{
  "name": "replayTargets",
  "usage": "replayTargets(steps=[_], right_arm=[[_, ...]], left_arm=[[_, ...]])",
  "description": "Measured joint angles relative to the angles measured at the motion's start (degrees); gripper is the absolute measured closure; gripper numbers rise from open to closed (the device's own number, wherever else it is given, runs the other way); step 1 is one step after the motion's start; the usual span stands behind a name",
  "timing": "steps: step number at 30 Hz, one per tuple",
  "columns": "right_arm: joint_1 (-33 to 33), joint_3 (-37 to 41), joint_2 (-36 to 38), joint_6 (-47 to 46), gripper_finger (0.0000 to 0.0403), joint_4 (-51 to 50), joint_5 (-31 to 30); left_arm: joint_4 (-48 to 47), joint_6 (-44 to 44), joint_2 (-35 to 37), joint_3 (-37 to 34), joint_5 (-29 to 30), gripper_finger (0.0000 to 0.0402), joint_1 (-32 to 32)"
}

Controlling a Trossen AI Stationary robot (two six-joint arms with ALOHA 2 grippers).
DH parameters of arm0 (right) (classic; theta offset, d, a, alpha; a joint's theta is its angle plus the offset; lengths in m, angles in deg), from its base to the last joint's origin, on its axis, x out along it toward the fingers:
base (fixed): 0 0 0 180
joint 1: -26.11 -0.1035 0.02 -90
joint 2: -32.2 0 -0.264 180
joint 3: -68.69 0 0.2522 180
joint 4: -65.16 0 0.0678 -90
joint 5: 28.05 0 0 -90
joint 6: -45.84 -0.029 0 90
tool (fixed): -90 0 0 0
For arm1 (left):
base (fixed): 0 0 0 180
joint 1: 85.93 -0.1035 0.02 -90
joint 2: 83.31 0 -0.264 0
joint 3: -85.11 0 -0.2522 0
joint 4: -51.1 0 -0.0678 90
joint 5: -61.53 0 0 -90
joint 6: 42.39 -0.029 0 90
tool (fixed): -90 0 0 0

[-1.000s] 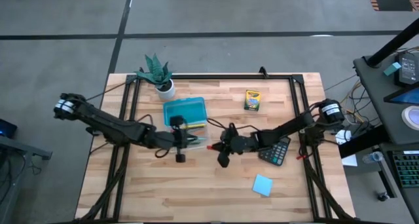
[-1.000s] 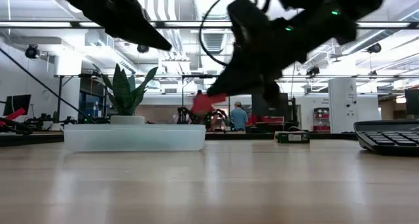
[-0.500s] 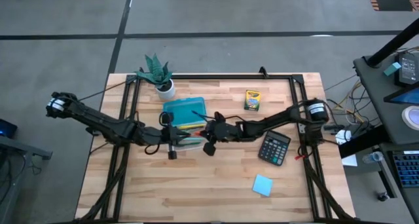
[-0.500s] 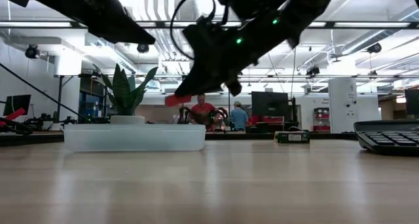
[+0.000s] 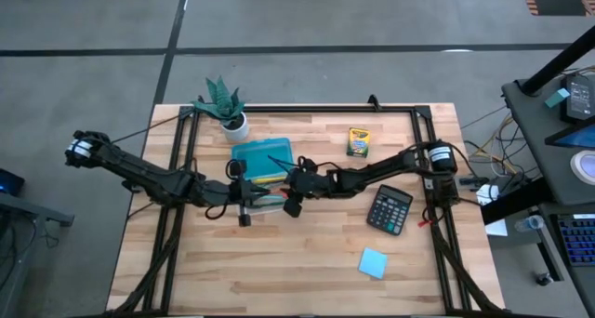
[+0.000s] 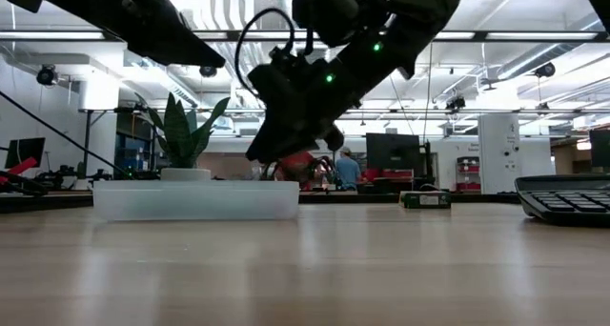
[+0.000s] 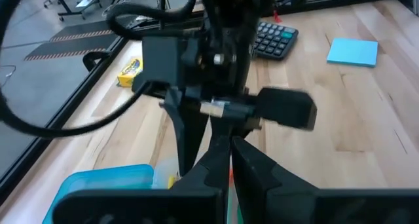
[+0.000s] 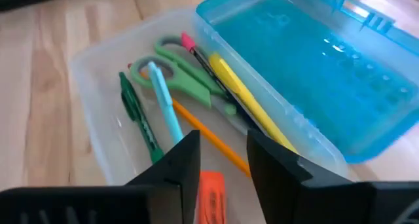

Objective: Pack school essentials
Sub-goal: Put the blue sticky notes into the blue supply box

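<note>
The open pencil case stands left of the table's centre: a blue lid and a clear tray holding green-handled scissors, pens and an orange pencil. My right gripper hovers over the tray, fingers parted, with the tiny red piece low between them. My left gripper is shut and empty at the tray's near-left side, pointing at the right gripper. The crayon box and the blue sticky pad lie flat on the table. My right gripper slants down over the tray from the table's right. The red piece sits beside one finger, and the gap is wider than the piece. Whether either finger touches it I cannot tell.
A potted plant stands at the far left, just behind the case. A black calculator lies right of centre under the right arm. The near half of the table is bare wood apart from the sticky pad.
My right gripper has carried the red piece toward the table's left, from near the centre to above the clear tray, rolling its wrist on the way. My left gripper has drawn back a little toward the table's left edge, then kept still.
</note>
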Motion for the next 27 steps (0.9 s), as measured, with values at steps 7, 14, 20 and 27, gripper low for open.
replayTargets(steps=[7,14,20,27], right_arm=[[-0.02,0.09,5.57,1.25,0.0270,-8.16,-2.07],[1.72,0.09,12.66,-4.61,0.0268,-26.34,-12.96],[4.01,0.11,17.38,-9.61,0.0267,-36.83,-13.71],[4.07,0.11,20.04,-8.54,0.0272,-41.81,-17.67]], left_arm=[[0.31,0.05,-0.57,-0.03,-0.02,0.0402,0.00],[1.45,-0.07,-0.57,-0.12,-0.02,0.0402,0.00],[1.55,-0.08,-0.57,-0.12,-0.02,0.0402,0.00],[2.05,-0.07,-0.57,-0.12,-0.02,0.0402,0.00]])
